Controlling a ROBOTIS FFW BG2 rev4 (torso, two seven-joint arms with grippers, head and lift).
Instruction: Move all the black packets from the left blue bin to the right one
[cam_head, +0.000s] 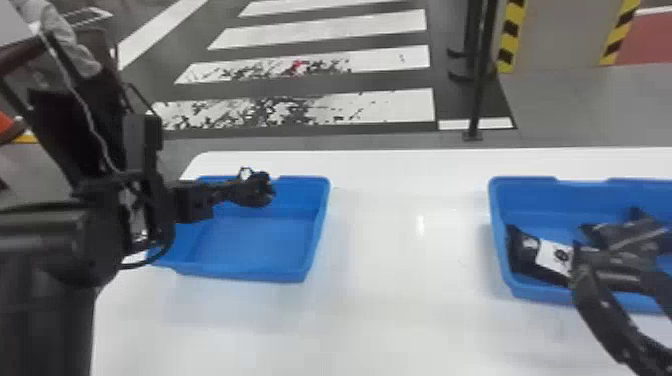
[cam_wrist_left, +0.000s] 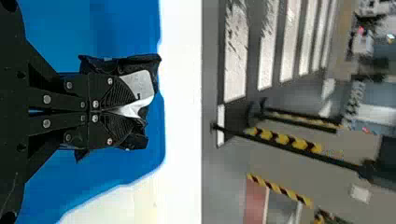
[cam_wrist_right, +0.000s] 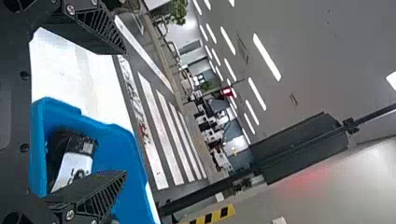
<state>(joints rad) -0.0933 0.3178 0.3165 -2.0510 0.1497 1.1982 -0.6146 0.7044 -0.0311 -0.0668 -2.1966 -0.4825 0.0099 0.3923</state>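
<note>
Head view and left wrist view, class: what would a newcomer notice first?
The blue left bin and right bin leap out, apart on the white table. Then comes the black packet clamped in the left gripper over the left bin. Beyond, white stripes cross the floor.

The left claw (cam_head: 265, 190) is pinched together; the right claw (cam_head: 617, 265) has fingers spread wide.

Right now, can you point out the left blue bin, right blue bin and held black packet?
Left blue bin (cam_head: 255, 240): head view, bare floor.
Right blue bin (cam_head: 525, 200): head view, inner far wall.
Held black packet (cam_wrist_left: 139, 83): left wrist view, white label.
</note>
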